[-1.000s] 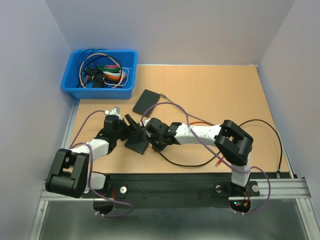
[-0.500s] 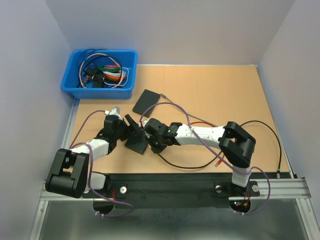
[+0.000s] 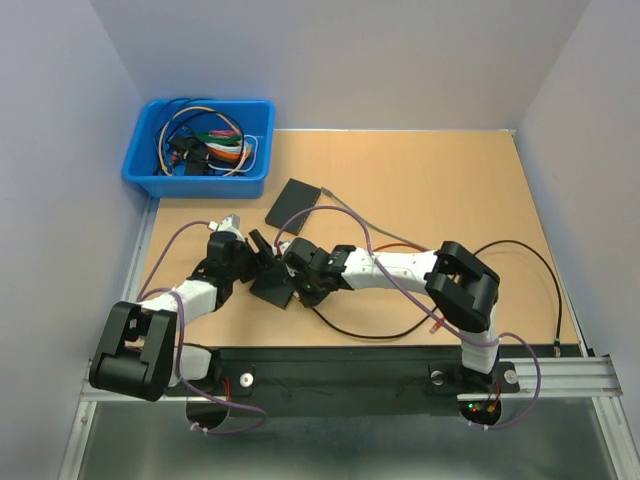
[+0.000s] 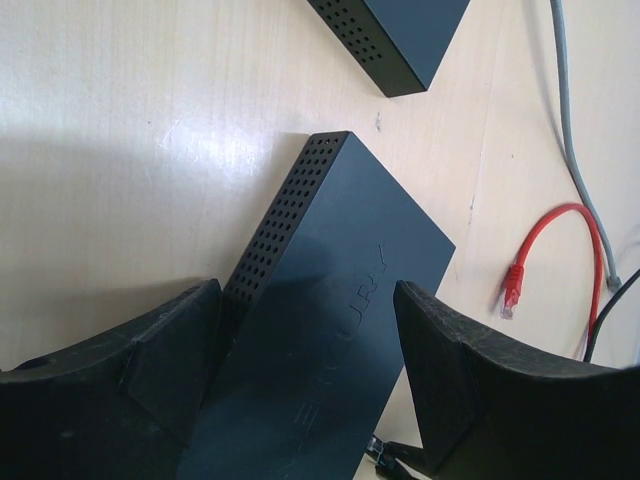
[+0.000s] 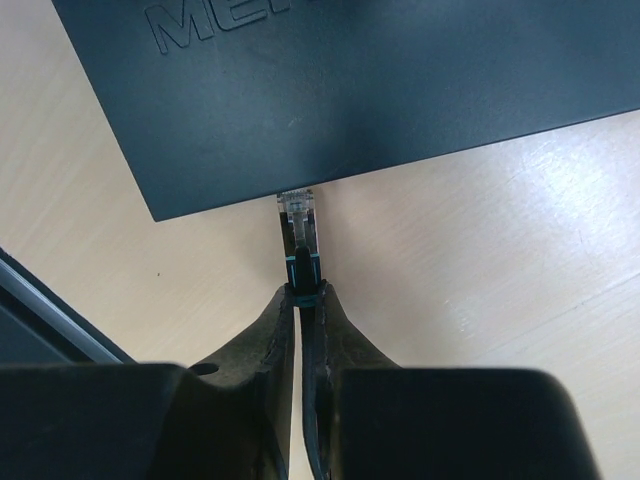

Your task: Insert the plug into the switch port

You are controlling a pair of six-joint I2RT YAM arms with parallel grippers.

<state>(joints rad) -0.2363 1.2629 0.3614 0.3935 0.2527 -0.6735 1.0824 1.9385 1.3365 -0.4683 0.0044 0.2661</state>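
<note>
As the right wrist view shows it, the right gripper (image 5: pixel 302 298) has its two black fingers (image 5: pixel 268 335) pressed almost together, pinching the black boot of the small clear plastic plug (image 5: pixel 300 222). The plug's long axis runs straight out from the fingertips. Its clear tip points at the near edge of the flat black switch box (image 5: pixel 350 90), which carries raised letters on its top. The tip meets that edge, but whether it is already inside a port I cannot tell, because the port face is hidden under the top. In the top view the switch (image 3: pixel 272 290) lies on the light wooden table (image 3: pixel 440 180), with the right gripper (image 3: pixel 296 280) at the right side of the switch and the left gripper (image 3: pixel 266 256) at its far left side. From the left wrist, the left gripper (image 4: pixel 308 345) has its fingers (image 4: pixel 165 355) spread wide. One finger is at the perforated side wall of the switch (image 4: pixel 330 320) and the other is at the opposite long side, so they straddle the switch across its width without gripping it. Beyond the switch's far end lies a second flat black box (image 4: pixel 395 35). To the right of the switch lie a thin red cable (image 4: pixel 514 285) and a grey cable (image 4: pixel 565 120). Well behind the switch, to the left, stands a blue plastic bin (image 3: pixel 195 184) full of coloured cables.
</note>
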